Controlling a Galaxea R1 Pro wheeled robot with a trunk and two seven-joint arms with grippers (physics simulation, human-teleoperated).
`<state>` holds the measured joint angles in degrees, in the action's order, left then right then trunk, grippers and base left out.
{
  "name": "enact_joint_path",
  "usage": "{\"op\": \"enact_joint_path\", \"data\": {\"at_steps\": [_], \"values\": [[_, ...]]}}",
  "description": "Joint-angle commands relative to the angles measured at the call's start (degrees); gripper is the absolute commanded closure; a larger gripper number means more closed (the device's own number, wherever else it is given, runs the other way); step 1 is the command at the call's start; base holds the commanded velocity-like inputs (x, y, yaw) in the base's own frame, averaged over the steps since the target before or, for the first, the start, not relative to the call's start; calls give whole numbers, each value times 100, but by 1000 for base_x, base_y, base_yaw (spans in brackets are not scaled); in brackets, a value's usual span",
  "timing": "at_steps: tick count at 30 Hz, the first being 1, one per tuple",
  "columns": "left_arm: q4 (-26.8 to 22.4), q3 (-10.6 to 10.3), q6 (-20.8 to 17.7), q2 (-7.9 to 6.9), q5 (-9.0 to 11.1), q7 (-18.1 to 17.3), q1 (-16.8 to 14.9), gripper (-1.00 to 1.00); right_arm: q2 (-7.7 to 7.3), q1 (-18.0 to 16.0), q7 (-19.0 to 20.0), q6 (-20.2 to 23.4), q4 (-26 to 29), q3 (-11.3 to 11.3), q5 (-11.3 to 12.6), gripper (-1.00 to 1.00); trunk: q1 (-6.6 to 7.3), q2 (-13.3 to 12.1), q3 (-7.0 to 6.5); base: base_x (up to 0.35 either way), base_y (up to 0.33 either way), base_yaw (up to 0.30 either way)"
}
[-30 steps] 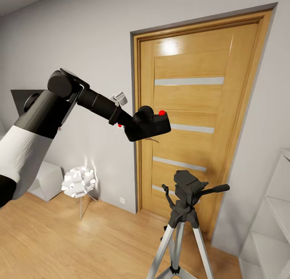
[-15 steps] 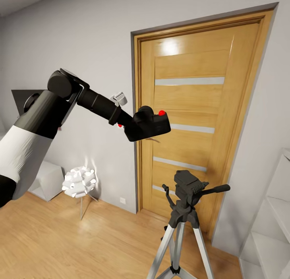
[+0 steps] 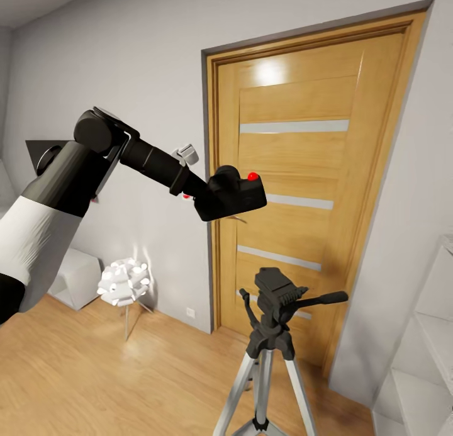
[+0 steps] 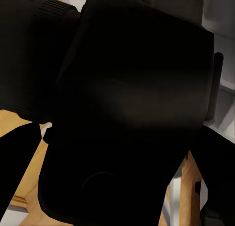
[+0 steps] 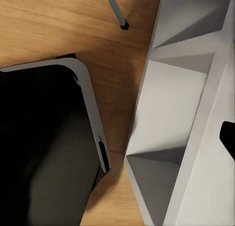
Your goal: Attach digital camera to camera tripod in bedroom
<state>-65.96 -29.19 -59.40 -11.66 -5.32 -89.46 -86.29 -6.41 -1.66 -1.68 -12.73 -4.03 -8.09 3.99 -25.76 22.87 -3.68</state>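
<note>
Left arm extended forward and up in head view, with the left end effector clamped on the digital camera; the fingers themselves are hidden behind the camera body, but the camera is carried clear of any support. Camera is held roughly level, red button on top, in front of the oak door. In the left wrist view the digital camera sits hard against the lens as a dark mass, with little else readable. The camera tripod stands on the light wood floor, below the end effector and slightly to its right, well apart from the camera. Tripod head is black, its side handle sticking out to the right; silver legs spread down toward the floor. Below and left of the end effector, against the grey wall, stands a small white flower-shaped lamp on thin legs. White shelving lies far right of the tripod. Right wrist view: wood floor, a white shelf unit and a dark rounded panel with a grey rim; the right end effector's state cannot be told.
</note>
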Motion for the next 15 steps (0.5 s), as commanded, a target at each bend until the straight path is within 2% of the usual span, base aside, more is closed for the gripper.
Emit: {"op": "enact_joint_path", "data": {"at_steps": [1,10,15], "values": [[-5,-3,-60,-3,-57,-54,-3,100,-1,-10,10,-46,-27,-14,41,-100,-2,4,2,0,-69,6],[0,1,-60,-9,-57,-54,-3,100,-1,-10,10,-54,-27,-17,41,-100,-2,4,2,-7,-17,1],[2,1,-60,-53,-57,-54,-5,100,-1,-10,10,-51,-27,-18,41,-100,-2,4,2,-157,-22,0]]}}
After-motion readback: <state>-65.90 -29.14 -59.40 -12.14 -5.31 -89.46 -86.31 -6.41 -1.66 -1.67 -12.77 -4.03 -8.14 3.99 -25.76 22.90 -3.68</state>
